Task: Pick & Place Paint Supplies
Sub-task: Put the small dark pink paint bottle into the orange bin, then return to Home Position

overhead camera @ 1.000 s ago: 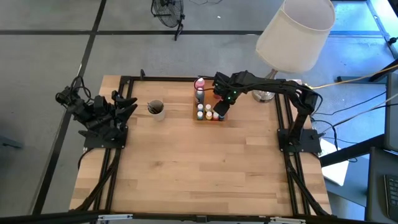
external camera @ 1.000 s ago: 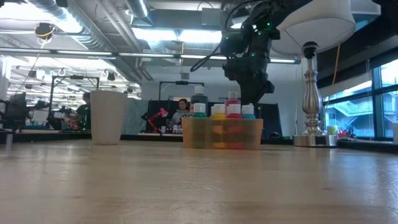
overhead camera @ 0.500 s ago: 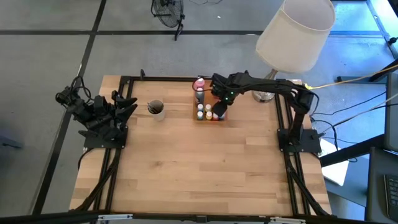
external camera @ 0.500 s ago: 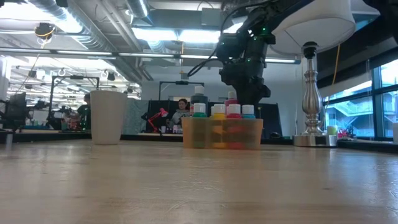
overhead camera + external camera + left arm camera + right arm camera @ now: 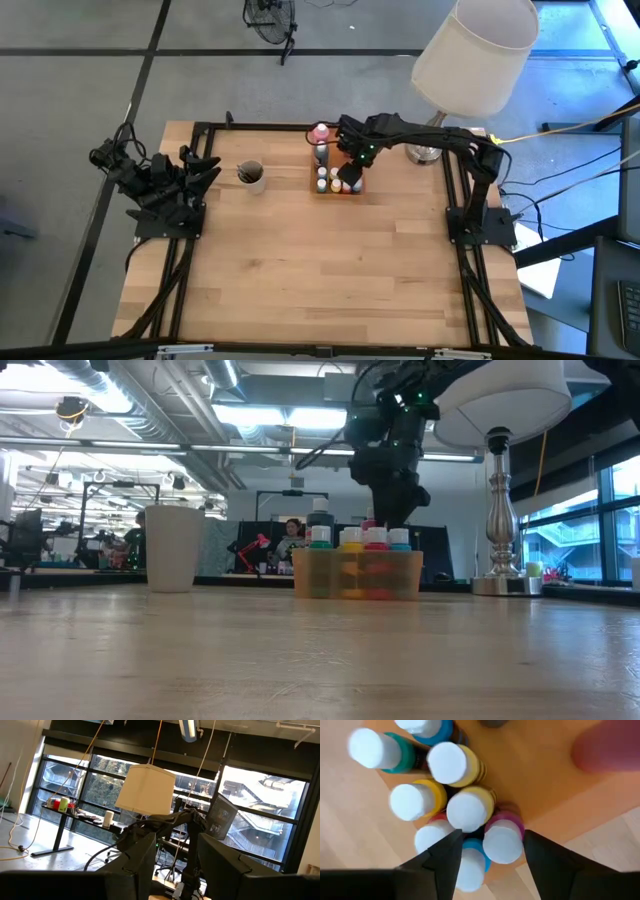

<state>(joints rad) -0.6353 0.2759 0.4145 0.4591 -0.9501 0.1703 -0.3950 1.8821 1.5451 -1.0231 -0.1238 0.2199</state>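
Observation:
Several small paint bottles with white caps (image 5: 455, 765) stand upright in an orange tray (image 5: 338, 190) at the table's far middle. A taller pink bottle (image 5: 321, 133) and a dark one (image 5: 320, 525) stand at the tray's far end. My right gripper (image 5: 492, 837) points down over the tray, open. Its fingers stand on either side of a magenta bottle's white cap (image 5: 503, 843); whether they touch it does not show. My left gripper (image 5: 175, 870) waits open at the table's left edge, holding nothing.
A white cup (image 5: 250, 176) stands left of the tray. A big lamp with a white shade (image 5: 475, 55) and a metal base (image 5: 497, 575) stands at the far right, close behind my right arm. The near half of the wooden table (image 5: 320, 270) is bare.
My right gripper has shifted slightly toward the table's left edge over the tray. The magenta bottle has moved a little left and down into the tray; the other bottles stand as before.

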